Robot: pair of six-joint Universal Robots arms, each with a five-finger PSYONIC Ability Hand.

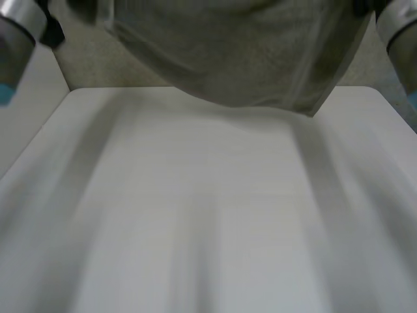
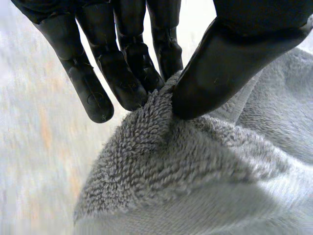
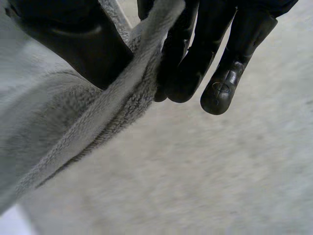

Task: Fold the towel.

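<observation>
A grey terry towel hangs in the air above the far edge of the white table, stretched between my two raised arms. My left hand pinches a corner of the towel between its thumb and fingers. My right hand pinches the towel's edge between thumb and fingers, with the cloth hanging away below the grip. The towel's lower edge hangs just over the table's back edge.
The white table spreads out under the towel toward me. Beyond it lies a pale speckled wall. My left forearm and right forearm stand high at the two sides.
</observation>
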